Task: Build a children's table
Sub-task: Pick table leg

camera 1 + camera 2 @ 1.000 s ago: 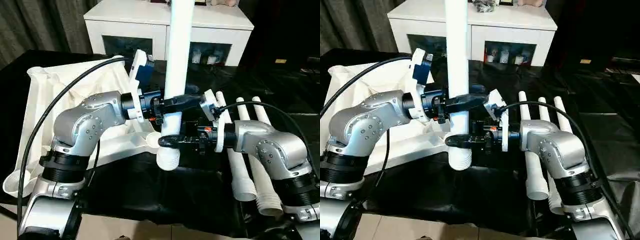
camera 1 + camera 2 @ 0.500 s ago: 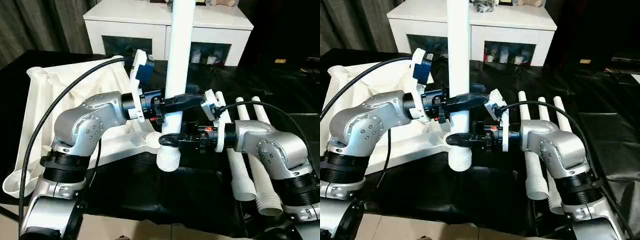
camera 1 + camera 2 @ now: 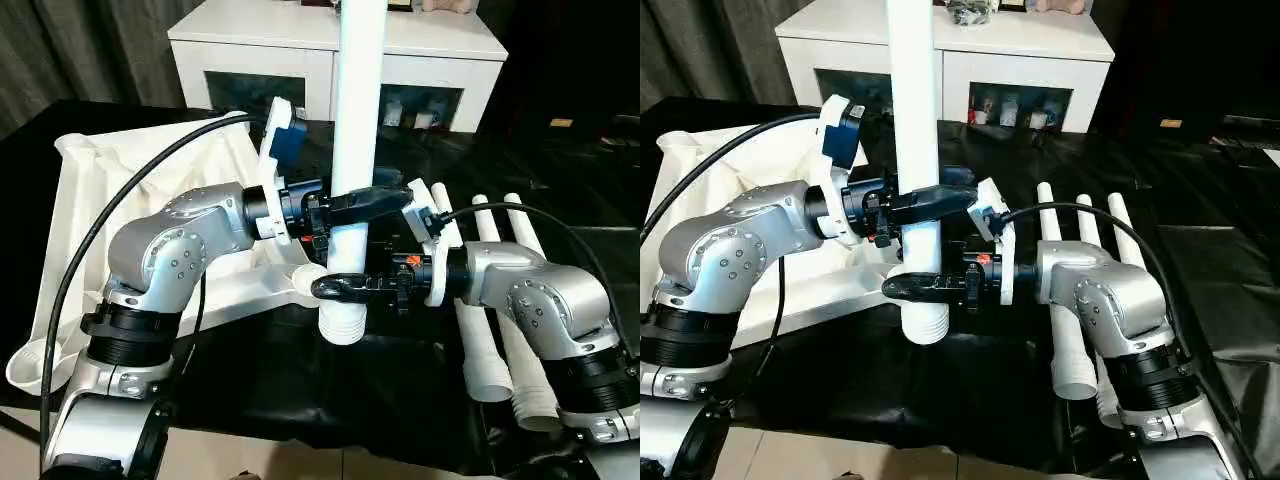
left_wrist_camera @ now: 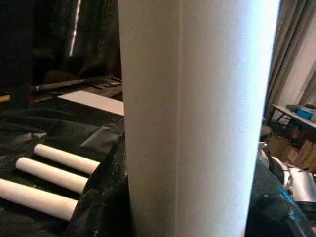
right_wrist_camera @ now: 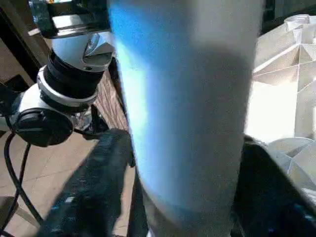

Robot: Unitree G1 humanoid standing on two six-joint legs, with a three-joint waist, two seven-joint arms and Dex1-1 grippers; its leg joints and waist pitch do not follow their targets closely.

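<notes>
White leg [image 3: 358,120] stays upright, clamped in left gripper [image 3: 362,205]; right gripper [image 3: 340,288], seemingly loosened slightly around it, sits lower

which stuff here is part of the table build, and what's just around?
Job: held leg, upright in left gripper and right gripper; tabletop; three spare legs.
Around: white cabinet, black sheet.

Both silver forearms were bent inward, wrists meeting mid-scene. Left gripper [image 3: 352,207] pointed right, fingers clamped around the upright white leg [image 3: 357,120]. Right gripper [image 3: 340,287] pointed left, just below the left one, its black fingers [image 3: 335,287] set around the same leg near its ribbed lower end.
</notes>
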